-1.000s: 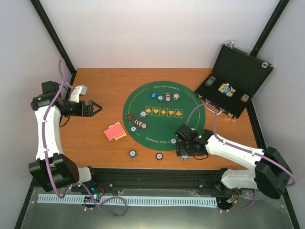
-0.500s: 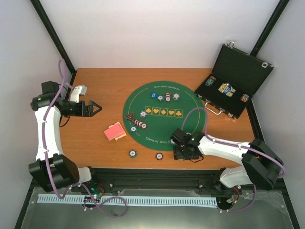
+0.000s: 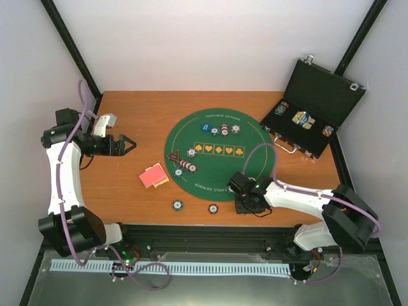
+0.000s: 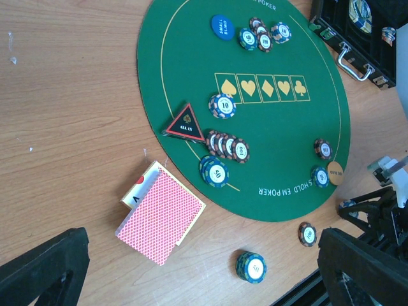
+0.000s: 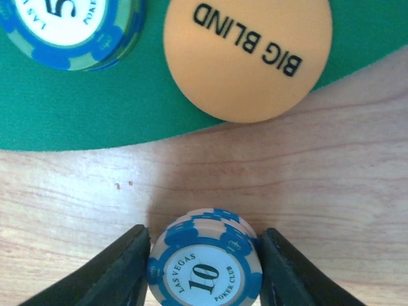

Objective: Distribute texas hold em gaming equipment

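Observation:
A short stack of blue-and-white "10" poker chips [image 5: 204, 271] stands on the wood just off the green mat [image 5: 146, 108]. My right gripper [image 5: 203, 248] is shut on it, a black finger against each side. In the top view that gripper [image 3: 246, 205] is low at the mat's near right rim. The pink-backed cards [image 4: 162, 213] lie in a pile left of the mat, also seen from above [image 3: 153, 176]. My left gripper [image 3: 127, 145] hovers open over the wood far left, holding nothing.
An orange "BIG BLIND" disc [image 5: 247, 57] and a blue-green chip [image 5: 70, 25] lie on the mat edge. More chips sit on the mat [image 4: 226, 145]; a stack [image 4: 250, 266] and a single chip [image 4: 308, 234] lie near the front edge. The open black case [image 3: 319, 105] stands back right.
My right gripper has come down and its jaws have closed in on the "10" chip stack. The left arm has not moved.

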Motion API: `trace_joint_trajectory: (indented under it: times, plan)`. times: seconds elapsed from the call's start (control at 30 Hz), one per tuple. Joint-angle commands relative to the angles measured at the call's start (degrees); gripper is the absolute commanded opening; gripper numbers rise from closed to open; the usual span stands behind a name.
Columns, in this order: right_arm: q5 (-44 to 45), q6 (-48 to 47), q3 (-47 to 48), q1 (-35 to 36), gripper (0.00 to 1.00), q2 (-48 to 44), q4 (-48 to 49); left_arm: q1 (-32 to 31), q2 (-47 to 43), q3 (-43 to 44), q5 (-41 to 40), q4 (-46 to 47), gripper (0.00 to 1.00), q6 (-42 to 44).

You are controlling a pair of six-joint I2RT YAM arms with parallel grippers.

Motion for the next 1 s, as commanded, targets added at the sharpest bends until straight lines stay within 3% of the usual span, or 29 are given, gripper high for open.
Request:
trace_joint_trajectory:
  times: [0.0,0.2,0.57,0.77,0.97]
  plan:
    - [1.56,0.2,0.6,0.44,0.44,-1.32,-1.4,0.43,-0.53,1.43,0.28,0.5,1.0,-0.58]
    - [1.97,-0.09,1.23,0.44,0.34,-1.3,-2.28,0.43,-0.66,1.25,-0.06,0.57,1.0,-0.36]
    - [4.77,-3.41,10.44,-0.71,0.3,-5.34,-13.22,0.43,-0.25,1.47,0.84,0.54,1.0,-0.12]
    - [4.81,-9.72,16.25,-9.52,0.3,-3.01,-13.36,0.43,-0.17,0.42,0.92,0.64,1.0,0.66]
    - [3.53,-17.21,23.47,-19.58,0.3,5.79,-10.69,0.43,0.37,-0.87,1.82,-0.54,1.0,4.13]
